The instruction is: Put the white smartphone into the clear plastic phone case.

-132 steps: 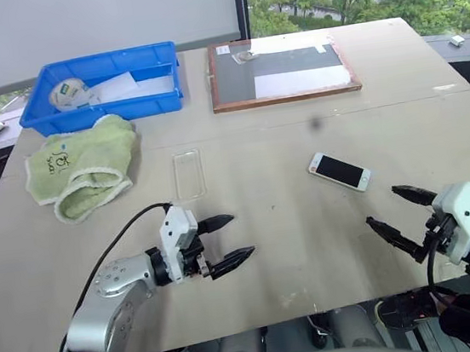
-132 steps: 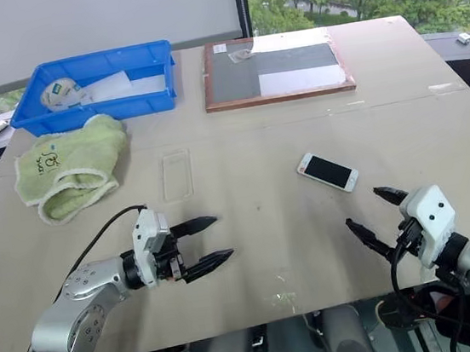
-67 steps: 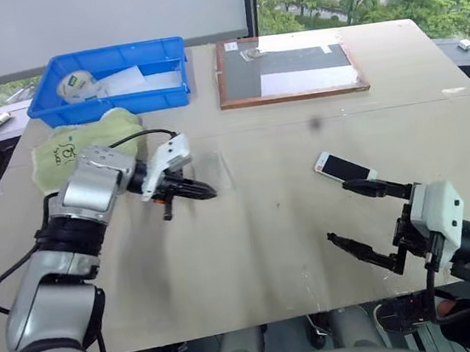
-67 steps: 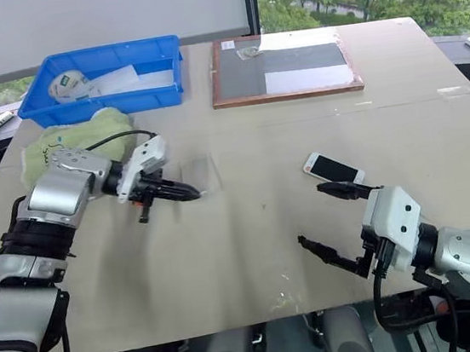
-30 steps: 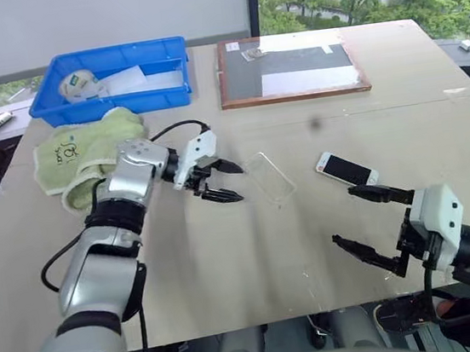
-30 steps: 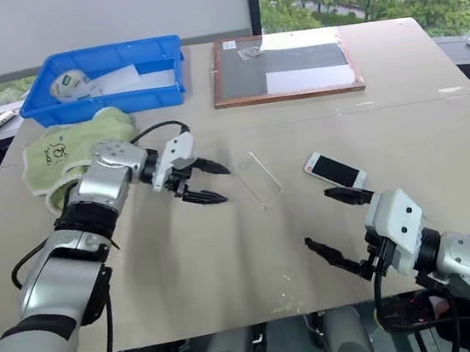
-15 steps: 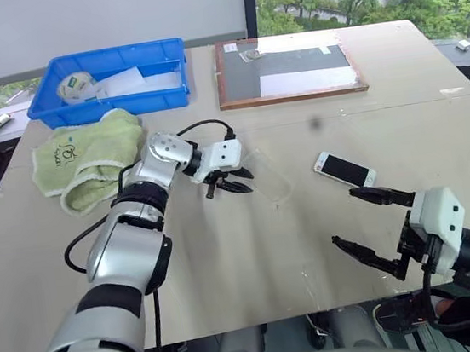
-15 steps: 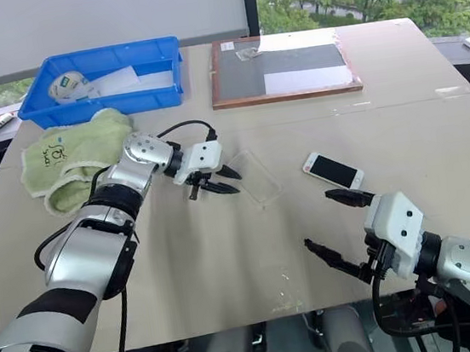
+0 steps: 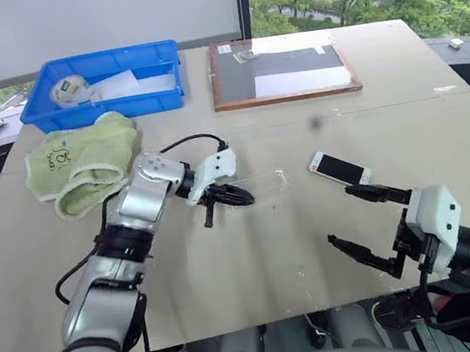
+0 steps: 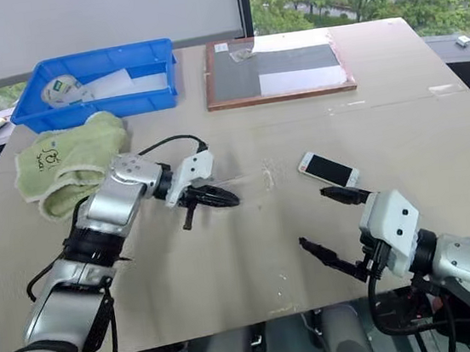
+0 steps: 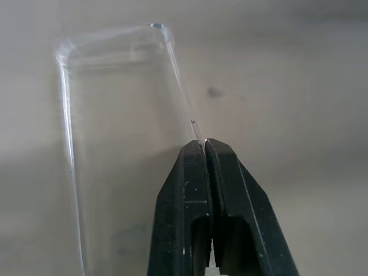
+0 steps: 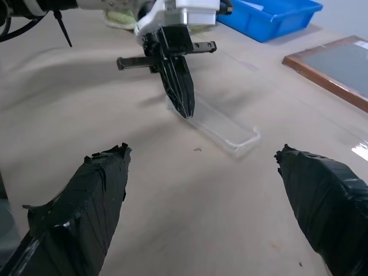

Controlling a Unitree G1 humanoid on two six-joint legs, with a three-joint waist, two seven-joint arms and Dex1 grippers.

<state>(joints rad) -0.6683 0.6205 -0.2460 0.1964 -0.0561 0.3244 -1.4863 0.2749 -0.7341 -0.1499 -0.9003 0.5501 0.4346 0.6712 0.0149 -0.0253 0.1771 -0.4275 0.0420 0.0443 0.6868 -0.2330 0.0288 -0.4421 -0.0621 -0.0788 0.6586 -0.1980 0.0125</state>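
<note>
The clear plastic phone case (image 9: 265,180) is near the table's middle, with one long edge raised off the surface. My left gripper (image 9: 243,196) is shut on that edge; in the left wrist view the black fingertips (image 11: 195,158) pinch the case (image 11: 115,109) by its rim. The right wrist view shows the same grip on the case (image 12: 227,127). The white smartphone (image 9: 340,170) lies flat, screen up, to the right of the case. My right gripper (image 9: 341,216) hovers open just in front of the phone, nothing between its fingers (image 12: 95,195).
A green towel (image 9: 83,160) lies at the left and a blue bin (image 9: 103,111) with a tape roll and papers stands behind it. A wood-framed dark board (image 9: 282,67) sits at the back centre. The table's front edge runs just below my right gripper.
My left gripper has shut on the case's long rim and drawn back a little, tipping the case up on its side. The right arm has risen and shifted and the phone has not moved.
</note>
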